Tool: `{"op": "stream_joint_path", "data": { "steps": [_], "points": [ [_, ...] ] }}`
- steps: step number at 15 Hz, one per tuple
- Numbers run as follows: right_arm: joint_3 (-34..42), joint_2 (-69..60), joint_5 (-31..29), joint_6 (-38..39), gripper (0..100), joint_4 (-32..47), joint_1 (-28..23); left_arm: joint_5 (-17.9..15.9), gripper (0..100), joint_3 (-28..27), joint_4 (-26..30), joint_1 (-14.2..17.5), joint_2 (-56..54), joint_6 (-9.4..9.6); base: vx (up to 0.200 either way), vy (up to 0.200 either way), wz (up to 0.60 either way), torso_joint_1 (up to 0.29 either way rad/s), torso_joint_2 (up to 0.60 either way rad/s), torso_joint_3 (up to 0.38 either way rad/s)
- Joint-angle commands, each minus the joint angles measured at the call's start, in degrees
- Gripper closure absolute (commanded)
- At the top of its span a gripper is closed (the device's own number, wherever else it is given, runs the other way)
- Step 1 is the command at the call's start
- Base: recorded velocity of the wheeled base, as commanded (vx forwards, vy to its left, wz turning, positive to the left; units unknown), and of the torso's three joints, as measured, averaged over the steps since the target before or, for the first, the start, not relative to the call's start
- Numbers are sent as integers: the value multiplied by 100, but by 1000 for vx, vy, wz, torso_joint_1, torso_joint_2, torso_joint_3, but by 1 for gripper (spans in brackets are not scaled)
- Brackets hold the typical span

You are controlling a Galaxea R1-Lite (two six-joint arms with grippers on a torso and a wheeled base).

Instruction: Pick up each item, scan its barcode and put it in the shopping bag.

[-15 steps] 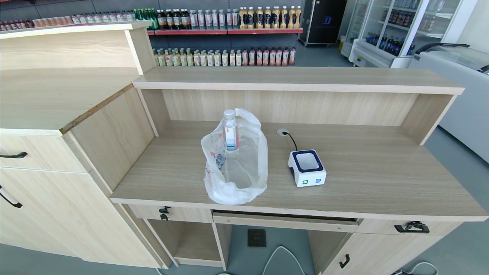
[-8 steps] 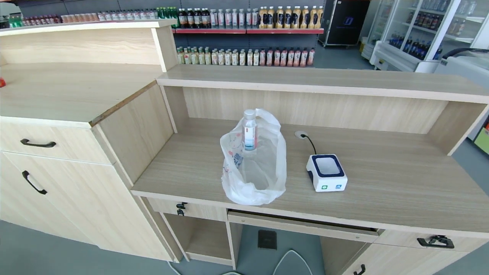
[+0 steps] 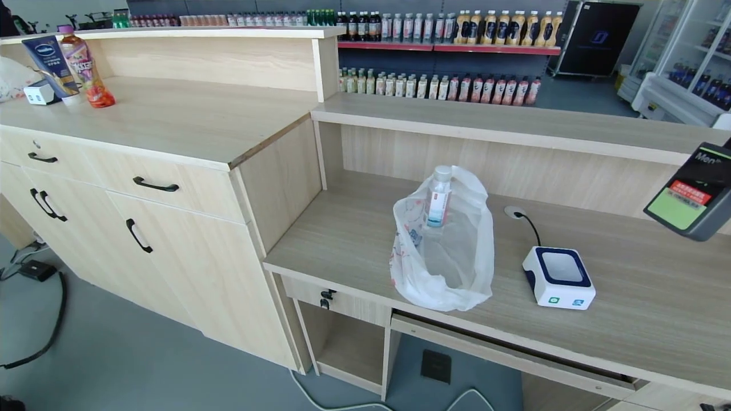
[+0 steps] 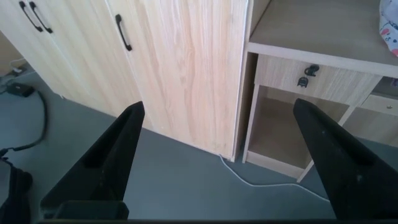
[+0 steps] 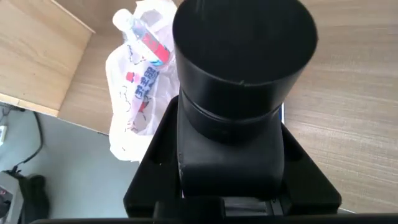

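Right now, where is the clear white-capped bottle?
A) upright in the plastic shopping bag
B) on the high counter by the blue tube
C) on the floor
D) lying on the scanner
A: the clear bottle stands upright inside the shopping bag, its cap above the rim, apart from the scanner.

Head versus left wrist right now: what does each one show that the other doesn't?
Head only: the bottle standing in the bag, the scanner, and the tube and juice bottle on the high counter. Left wrist only: the left end effector, open. Both: the cabinet doors, the keyed drawer and a corner of the bag.
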Motion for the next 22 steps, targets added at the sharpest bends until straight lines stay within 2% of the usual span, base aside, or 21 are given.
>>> {"op": "stream_joint_path", "data": {
  "steps": [1, 4, 6, 8, 15, 22],
  "points": [
    [-20, 847, 568, 24, 100, -36, -577, 2, 0, 0, 0, -3, -2, -1, 0, 0, 0, 0, 0, 0],
    [-73, 1576, 1675, -495, 100, -36, -1201, 2, 0, 0, 0, -3, -2, -1, 0, 0, 0, 0, 0, 0],
    [-82, 1831, 2361, -916, 100, -36, -1394, 2, 0, 0, 0, -3, -2, -1, 0, 0, 0, 0, 0, 0],
    [-90, 1980, 2783, -1163, 100, -27, -1473, 2, 0, 0, 0, -3, -2, -1, 0, 0, 0, 0, 0, 0],
    [-134, 2578, 2967, -1584, 100, -36, -1482, 2, 0, 0, 0, -3, -2, -1, 0, 0, 0, 0, 0, 0],
    [-512, 3114, 3152, -1857, 100, -132, -1306, 2, 0, 0, 0, -3, -2, -1, 0, 0, 0, 0, 0, 0]
  ]
}}
